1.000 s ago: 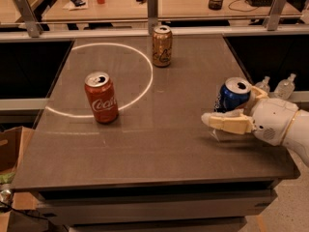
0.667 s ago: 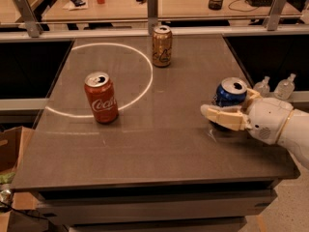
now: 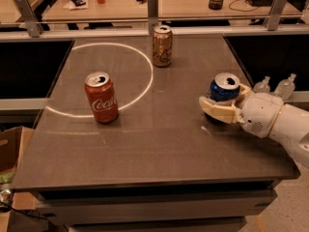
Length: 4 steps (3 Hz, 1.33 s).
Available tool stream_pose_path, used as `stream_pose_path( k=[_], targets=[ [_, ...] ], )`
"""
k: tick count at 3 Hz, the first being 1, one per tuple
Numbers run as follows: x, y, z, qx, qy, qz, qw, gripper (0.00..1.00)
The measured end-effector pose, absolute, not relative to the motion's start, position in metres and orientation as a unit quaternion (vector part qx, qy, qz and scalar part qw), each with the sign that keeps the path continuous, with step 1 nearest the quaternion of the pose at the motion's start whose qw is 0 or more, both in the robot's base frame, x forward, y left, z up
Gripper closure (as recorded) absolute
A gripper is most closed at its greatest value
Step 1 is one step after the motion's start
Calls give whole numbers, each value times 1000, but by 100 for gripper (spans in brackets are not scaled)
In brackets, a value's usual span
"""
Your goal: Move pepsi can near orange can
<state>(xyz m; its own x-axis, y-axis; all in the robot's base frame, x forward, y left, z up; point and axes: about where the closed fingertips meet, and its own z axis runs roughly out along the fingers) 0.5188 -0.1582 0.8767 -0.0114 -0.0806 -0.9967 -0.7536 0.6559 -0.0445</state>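
Since the earlier frames, the gripper (image 3: 222,99) and the pepsi can (image 3: 223,88) have shifted together a short way toward the white ring (image 3: 145,83) marked on the table (image 3: 159,144).

Camera view:

1. End effector. The gripper sits to the right of the ring, well outside it. It reaches in from the table's right edge. One cream finger (image 3: 218,111) crosses the near side of the pepsi can and the other shows behind it. The jaws are clamped on the can. This side grasp leaves the can upright, which suits a sideways carry.
2. Task object. The pepsi can stands upright in that grasp, right of the ring. Whether its base is touching the table cannot be determined.
3. Target. The orange can (image 3: 162,46) stands upright at the ring's far-right arc, well apart from the gripper. By judgement, the transfer is only begun.
4. Obstacle. A red can (image 3: 102,97) stands at the ring's near-left arc, away from the direct path.

Markings:

- Red can: white "Coca-Cola" script, legible.
- Orange can: dark curly mark, with no readable text.
- Pepsi can: blue wall only, with the label mostly hidden by the finger.
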Motion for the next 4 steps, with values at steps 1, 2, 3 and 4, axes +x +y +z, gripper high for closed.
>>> stream_pose_path(
  k=[1,2,3,4],
  targets=[
    [547,-154,880,-328,651,261,633,100],
    [583,-149,884,-349,652,246,626,100],
    [619,-152,885,-362,657,222,623,100],
    [657,-161,883,-359,667,198,622,100]
  ],
)
